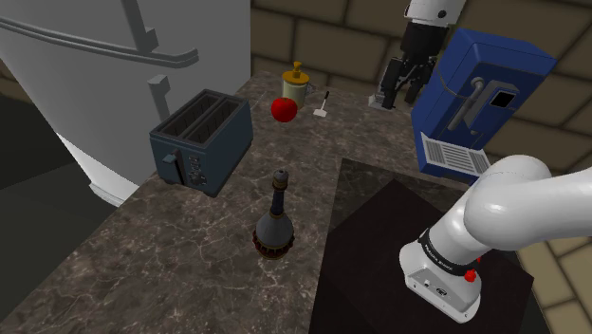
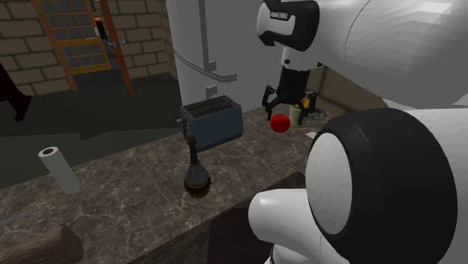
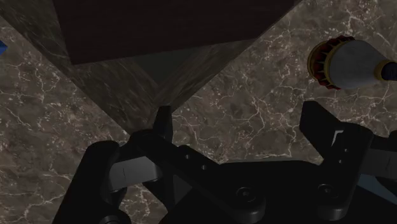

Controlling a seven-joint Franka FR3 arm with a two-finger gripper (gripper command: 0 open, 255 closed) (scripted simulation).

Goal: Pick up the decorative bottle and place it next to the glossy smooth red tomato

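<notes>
My jaws are released, wide apart, nothing between them. They hang in the air over the far end of the table (image 1: 171,256), just beside the blue machine (image 1: 479,95). In the second exterior view they sit right above the tomato (image 2: 280,123).

The bottle (image 1: 275,220) stands upright on the table: dark round body, red and gold band at the base, long neck with a stopper. It is between the toaster (image 1: 201,140) and my stand (image 1: 379,247), touching neither.

The tomato is red and shiny, at the far end just beside a yellowish jug (image 1: 297,83), well apart from the bottle.

In the wrist view the bottle is off to one side, outside my jaws, with marbled table beneath. A paper roll (image 2: 59,169) stands on the table at the second exterior view's left.
</notes>
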